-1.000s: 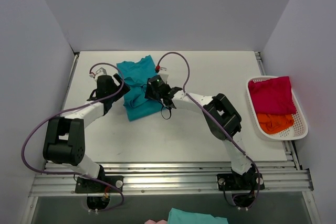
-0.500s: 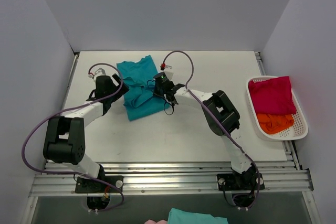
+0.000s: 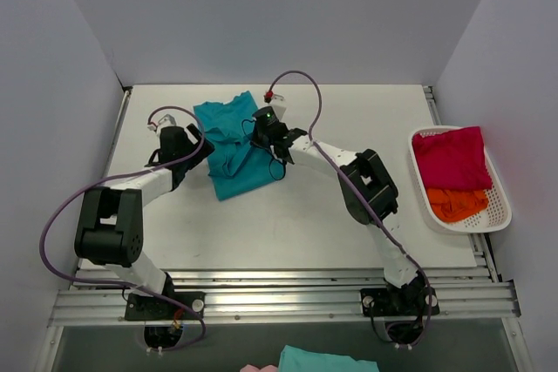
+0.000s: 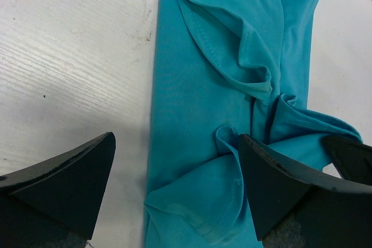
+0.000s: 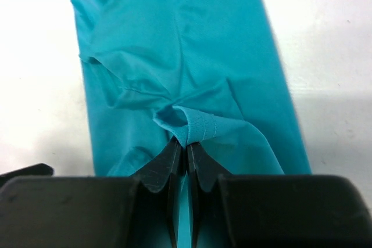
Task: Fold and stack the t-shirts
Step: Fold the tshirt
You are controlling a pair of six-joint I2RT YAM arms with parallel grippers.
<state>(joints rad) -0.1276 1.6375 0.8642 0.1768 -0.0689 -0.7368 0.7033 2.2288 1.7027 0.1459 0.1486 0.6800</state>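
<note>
The teal-blue t-shirt (image 3: 228, 145) lies half folded and rumpled at the back left of the table. My right gripper (image 3: 260, 131) is shut on a hemmed fold of it (image 5: 192, 127) and holds that fold lifted. My left gripper (image 3: 197, 153) is open at the shirt's left edge, its fingers (image 4: 279, 178) standing either side of the teal cloth (image 4: 197, 143) without gripping it. The crimson-pink t-shirt (image 3: 451, 157) and the orange t-shirt (image 3: 457, 203) lie bunched in the basket at the right.
A white slatted basket (image 3: 500, 206) stands at the table's right edge. Purple cables arch over both arms. Grey walls close in the back and sides. A slatted metal rail (image 3: 279, 289) runs along the near edge. Another teal cloth (image 3: 327, 360) shows below the table.
My right gripper has moved toward the back with the pinched teal fold, pulling the cloth over. The left gripper has barely shifted.
</note>
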